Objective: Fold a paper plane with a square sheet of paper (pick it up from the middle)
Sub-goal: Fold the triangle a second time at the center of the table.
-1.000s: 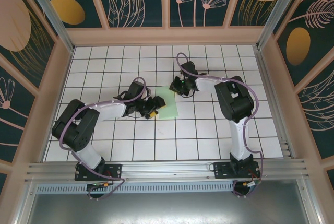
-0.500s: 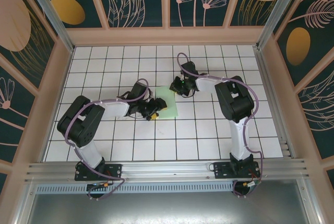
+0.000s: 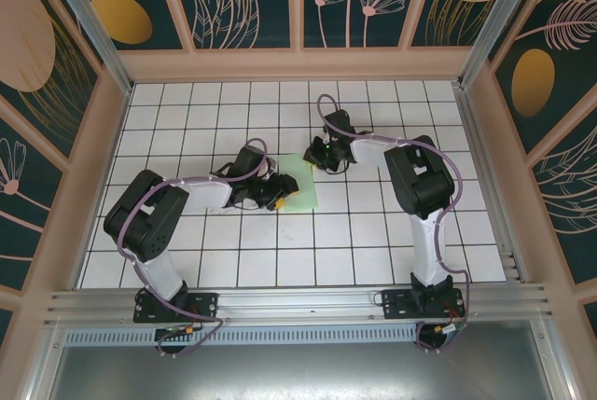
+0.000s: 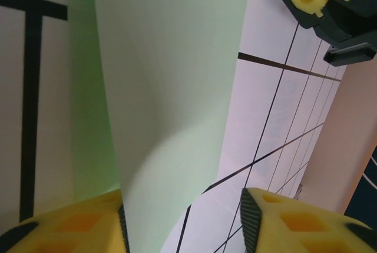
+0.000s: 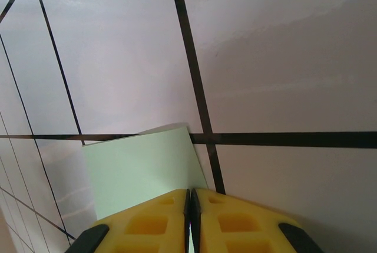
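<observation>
The left arm reaches low across the table to the left edge of the sheet of paper; the left gripper is spread there. At the sheet's far corner, the bent right arm holds the right gripper pressing it down.

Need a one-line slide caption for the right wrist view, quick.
Right claw, shut, tips at the edge of the mint-green paper sheet on the white grid table.
</observation>
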Controlling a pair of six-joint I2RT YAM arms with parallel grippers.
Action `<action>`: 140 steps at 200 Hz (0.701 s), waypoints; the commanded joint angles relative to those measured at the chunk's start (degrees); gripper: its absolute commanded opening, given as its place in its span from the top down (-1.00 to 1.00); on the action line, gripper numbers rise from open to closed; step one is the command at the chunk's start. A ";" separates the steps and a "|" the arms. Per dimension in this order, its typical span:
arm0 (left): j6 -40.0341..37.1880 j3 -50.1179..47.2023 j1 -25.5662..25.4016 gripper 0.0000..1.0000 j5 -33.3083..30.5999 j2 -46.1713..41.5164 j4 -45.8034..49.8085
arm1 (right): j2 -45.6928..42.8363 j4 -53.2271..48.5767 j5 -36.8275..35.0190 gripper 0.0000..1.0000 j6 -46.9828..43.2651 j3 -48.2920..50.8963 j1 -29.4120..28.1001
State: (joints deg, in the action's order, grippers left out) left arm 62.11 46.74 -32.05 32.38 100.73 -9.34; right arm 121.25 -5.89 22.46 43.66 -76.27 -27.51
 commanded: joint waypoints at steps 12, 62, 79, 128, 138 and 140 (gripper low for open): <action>-1.55 1.15 -0.20 0.32 -1.96 0.78 0.68 | 0.81 -4.87 -2.13 0.69 -0.16 4.26 1.52; -7.38 1.24 0.48 0.95 -7.14 -0.20 8.81 | -9.73 -0.19 3.28 0.58 -2.77 5.93 3.16; -10.16 1.77 1.18 1.00 -7.71 -0.70 11.05 | -12.29 -0.47 4.49 0.55 -4.83 7.10 2.90; -14.07 3.67 2.44 1.00 -5.76 -0.45 13.15 | -13.72 0.70 7.98 0.56 -7.36 12.45 -0.36; -13.82 3.64 2.44 0.99 -4.77 -0.34 12.38 | -13.00 0.81 8.38 0.60 -7.36 12.42 -1.10; -13.78 3.63 2.37 0.98 -4.60 -0.29 12.23 | -12.76 0.86 8.43 0.61 -7.36 12.38 -1.31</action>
State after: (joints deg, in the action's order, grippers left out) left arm 50.65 48.88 -29.87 26.35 100.92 1.72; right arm 107.55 -4.97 27.79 38.24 -65.43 -26.65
